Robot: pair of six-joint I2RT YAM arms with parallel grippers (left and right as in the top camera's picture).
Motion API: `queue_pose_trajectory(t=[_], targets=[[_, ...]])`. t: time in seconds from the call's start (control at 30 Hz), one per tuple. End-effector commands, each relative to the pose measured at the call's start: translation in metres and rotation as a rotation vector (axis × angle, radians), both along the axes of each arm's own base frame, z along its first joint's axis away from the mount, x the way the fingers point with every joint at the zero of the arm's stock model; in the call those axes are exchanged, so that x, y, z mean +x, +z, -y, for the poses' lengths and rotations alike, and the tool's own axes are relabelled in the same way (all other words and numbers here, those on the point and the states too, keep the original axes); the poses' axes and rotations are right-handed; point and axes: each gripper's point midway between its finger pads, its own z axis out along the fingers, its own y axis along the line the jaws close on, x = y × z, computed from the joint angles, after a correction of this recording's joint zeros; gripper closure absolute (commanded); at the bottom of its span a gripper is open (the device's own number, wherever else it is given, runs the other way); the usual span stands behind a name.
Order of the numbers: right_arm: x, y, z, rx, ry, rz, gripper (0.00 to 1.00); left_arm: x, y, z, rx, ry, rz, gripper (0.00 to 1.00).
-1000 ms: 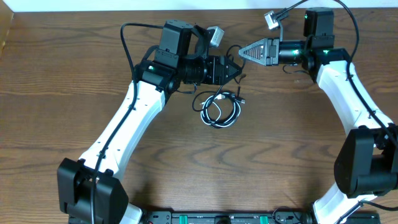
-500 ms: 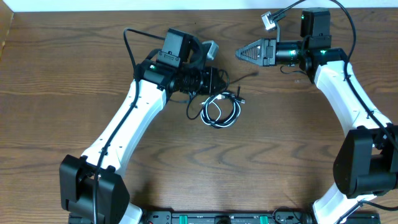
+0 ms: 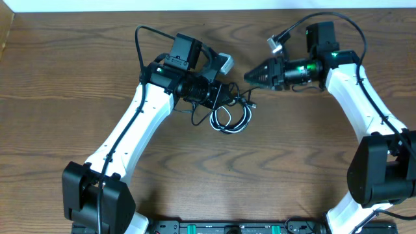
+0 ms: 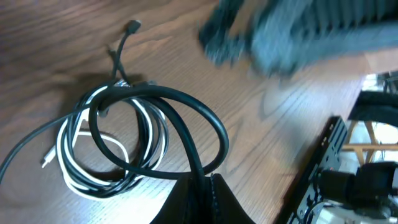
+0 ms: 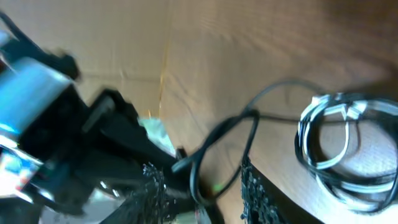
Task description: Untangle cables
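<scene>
Black cable – pinched by L fingers | R fingers spread – near coil

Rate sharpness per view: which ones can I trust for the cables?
Overhead: sharp and evenly lit, cables easy to trace. Left wrist: cables fairly crisp up close, but the right arm along the top is a grey smear. Right wrist: motion blur across the whole frame, cables streaked; don't rely on it.

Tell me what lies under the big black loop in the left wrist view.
The coil of black and white cables lies under the black loop, on the table. Strands where the loop crosses are covered, and one of the loop's ends disappears into the shut left gripper.
</scene>
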Motion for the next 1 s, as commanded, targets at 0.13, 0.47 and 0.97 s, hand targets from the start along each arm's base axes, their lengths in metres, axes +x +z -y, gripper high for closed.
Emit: queue_pose_trajectory(t=[0.13, 0.47, 0.97], targets=[[-0.029, -0.004, -0.021, -0.012, 0.155, 0.122, 0.62, -0.011, 0.007, 0.009, -0.079, -0.107, 0.015, 0.93], [-0.035, -0.007, -0.026, -0.012, 0.174, 0.114, 0.92, -0.017, 0.01, 0.012, -0.11, -0.124, -0.011, 0.93], [-0.003, 0.075, 0.003, 0.363, 0.182, 0.297, 0.99, -0.025, -0.008, -0.004, 0.002, -0.084, -0.075, 0.93]])
